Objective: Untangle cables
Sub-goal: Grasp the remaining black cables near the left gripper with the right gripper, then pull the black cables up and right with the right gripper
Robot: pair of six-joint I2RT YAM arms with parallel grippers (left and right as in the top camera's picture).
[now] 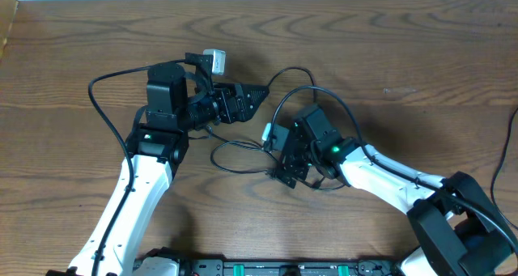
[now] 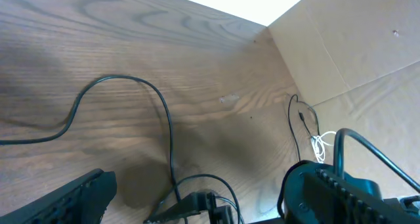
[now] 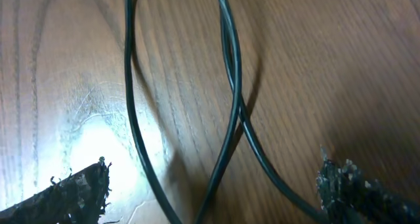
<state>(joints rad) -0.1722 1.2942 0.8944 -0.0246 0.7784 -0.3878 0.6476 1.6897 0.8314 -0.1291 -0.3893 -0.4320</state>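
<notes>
Thin black cables point(image 1: 235, 164) lie in loops on the wooden table between the two arms, one loop reaching up to the far side point(image 1: 295, 70). My left gripper point(image 1: 252, 96) is open and empty above the table, pointing right; its view shows a black cable loop point(image 2: 164, 119) and its jaws point(image 2: 200, 181) wide apart. My right gripper point(image 1: 285, 166) is open, low over the cables. In its view two crossing black cables point(image 3: 230, 106) run between its fingers point(image 3: 213, 181) on the table. A thin white cable point(image 2: 319, 145) lies far off by a wall.
A cardboard wall point(image 2: 354, 53) stands at the table's far end in the left wrist view. Another black cable point(image 1: 508, 142) runs along the right edge of the overhead view. The wooden table point(image 1: 405, 49) stretches to the back and right.
</notes>
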